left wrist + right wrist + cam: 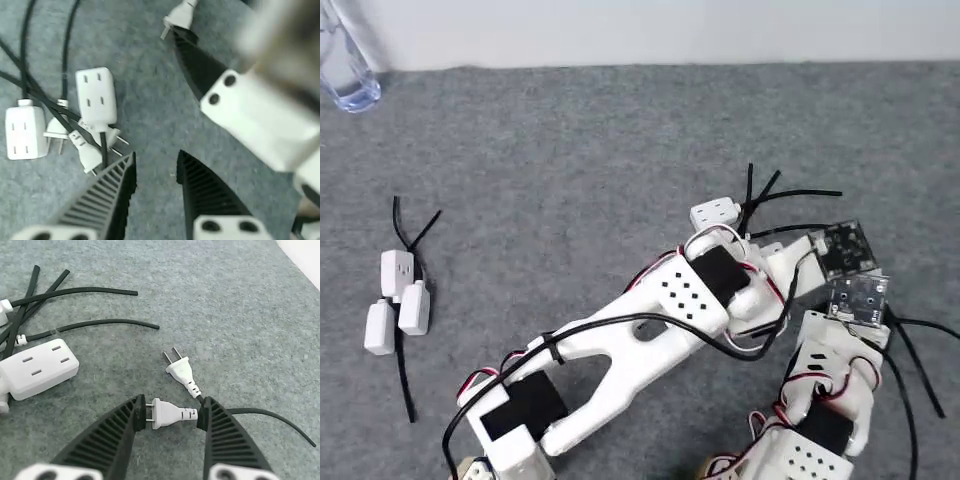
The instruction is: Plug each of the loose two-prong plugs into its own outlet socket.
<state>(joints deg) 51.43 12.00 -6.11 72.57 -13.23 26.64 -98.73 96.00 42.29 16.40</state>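
- The left arm point(650, 335) lies slantwise in the high view, from the lower left edge up to its wrist just right of centre.
- The left gripper point(155, 164) points down at the grey carpet, its jaws moderately parted with nothing between them.
- Near its tips lie two outlet sockets point(95, 95) and several loose plugs point(89, 156) among black cords point(27, 85).
- The right arm point(820, 410) rises from the lower right corner, its wrist close beside the left arm's.
- The right gripper point(172, 407) is low over the carpet, jaws closed lengthwise on a white plug point(170, 414): prongs against one finger, cord end against the other.
- A second plug point(181, 371) lies just beyond it.
- A cluster of white blocks point(415, 308) sits at middle left.
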